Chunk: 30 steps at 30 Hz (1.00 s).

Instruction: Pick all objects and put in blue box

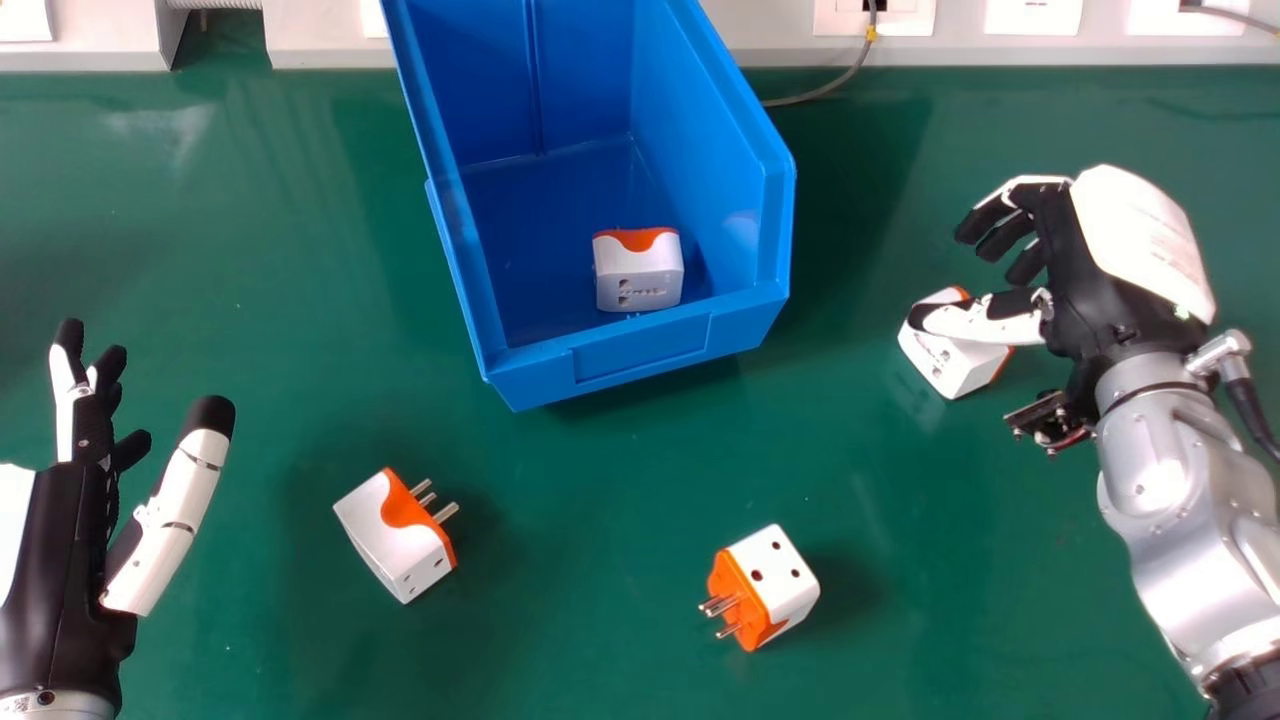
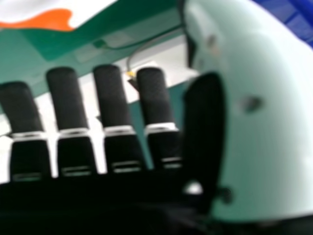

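Note:
At the right of the head view my right hand (image 1: 1090, 270) is open, its thumb over a white and orange adapter (image 1: 955, 365) lying on the table. In the right hand view my right hand (image 2: 115, 105) shows with relaxed fingers, and part of the adapter (image 2: 54, 12) is close by. My left hand (image 1: 85, 500) stands open at the left edge. A second adapter (image 1: 395, 535) lies to its right, prongs sideways, and a third (image 1: 765, 590) sits near the front. Inside the blue box (image 1: 640, 350) rests another adapter (image 1: 638, 272).
The green table (image 1: 600, 540) runs back to a white panel (image 1: 1000, 50) with sockets along the far edge. A grey cable (image 1: 835, 88) hangs from it beside the box's back right side. The box walls rise between the two hands.

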Each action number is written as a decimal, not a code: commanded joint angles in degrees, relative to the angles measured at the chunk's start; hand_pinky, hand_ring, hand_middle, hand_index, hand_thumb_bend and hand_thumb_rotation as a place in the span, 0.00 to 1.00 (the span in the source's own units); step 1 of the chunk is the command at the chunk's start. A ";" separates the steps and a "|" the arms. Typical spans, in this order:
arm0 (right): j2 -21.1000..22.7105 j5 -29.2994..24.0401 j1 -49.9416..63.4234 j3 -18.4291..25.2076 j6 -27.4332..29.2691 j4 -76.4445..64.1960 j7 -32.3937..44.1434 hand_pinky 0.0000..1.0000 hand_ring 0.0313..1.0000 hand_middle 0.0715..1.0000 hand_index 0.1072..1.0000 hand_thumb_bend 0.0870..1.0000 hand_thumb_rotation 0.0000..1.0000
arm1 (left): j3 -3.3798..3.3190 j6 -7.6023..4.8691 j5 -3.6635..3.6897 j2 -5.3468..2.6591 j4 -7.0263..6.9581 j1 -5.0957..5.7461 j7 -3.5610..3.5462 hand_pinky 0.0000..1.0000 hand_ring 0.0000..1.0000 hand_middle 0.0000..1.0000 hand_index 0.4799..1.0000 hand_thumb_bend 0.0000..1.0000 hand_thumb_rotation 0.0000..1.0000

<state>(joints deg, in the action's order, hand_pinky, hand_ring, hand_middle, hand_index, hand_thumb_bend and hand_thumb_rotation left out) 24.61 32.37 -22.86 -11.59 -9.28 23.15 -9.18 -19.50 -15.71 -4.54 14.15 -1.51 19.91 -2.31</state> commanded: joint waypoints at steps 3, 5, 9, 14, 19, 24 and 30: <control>-0.06 -0.12 -1.48 -0.07 -1.11 2.24 1.74 0.61 0.76 0.83 0.84 0.45 0.39 | -0.31 -0.26 0.26 0.55 -2.35 1.06 0.09 0.92 1.00 1.00 0.96 0.52 0.76; 0.03 0.52 -2.64 -0.85 -2.57 4.05 3.30 0.65 0.80 0.86 0.88 0.46 0.40 | -0.37 -0.12 0.48 0.65 -2.44 1.09 -0.01 0.92 1.00 1.00 0.96 0.52 0.76; 0.37 2.10 -5.32 -2.99 -5.77 7.64 5.64 0.67 0.82 0.89 0.91 0.47 0.42 | -0.46 -0.27 0.85 0.86 -1.98 0.91 -0.23 0.92 1.00 1.00 0.97 0.52 0.76; -0.46 3.33 -9.03 -5.65 -7.18 14.59 6.56 0.76 0.90 0.94 0.95 0.49 0.46 | -0.62 -0.61 1.02 1.13 -1.77 0.96 -0.51 0.92 1.00 1.00 0.97 0.50 0.76; -2.51 3.31 -13.55 -7.81 -8.13 24.23 6.09 0.80 0.93 0.96 0.96 0.50 0.48 | -0.96 -0.81 1.26 1.16 -2.62 1.92 -0.69 0.92 1.00 1.00 0.98 0.50 0.76; -4.69 3.24 -16.28 -8.62 -9.34 30.78 4.04 0.80 0.93 0.96 0.96 0.51 0.50 | -1.16 -1.23 1.08 1.18 -2.95 2.62 -0.63 0.92 1.00 1.00 0.98 0.50 0.76; -6.57 2.12 -18.14 -8.19 -9.77 35.07 1.82 0.80 0.92 0.95 0.93 0.50 0.47 | -1.46 -1.03 2.10 1.26 -3.22 3.27 -1.31 0.92 1.00 1.00 0.97 0.51 0.76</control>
<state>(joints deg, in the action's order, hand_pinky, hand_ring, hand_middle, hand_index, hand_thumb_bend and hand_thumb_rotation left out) 18.18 35.40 -39.95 -20.30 -18.50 57.30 -6.92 -20.24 -15.63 -3.24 14.57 -3.58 23.06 -3.31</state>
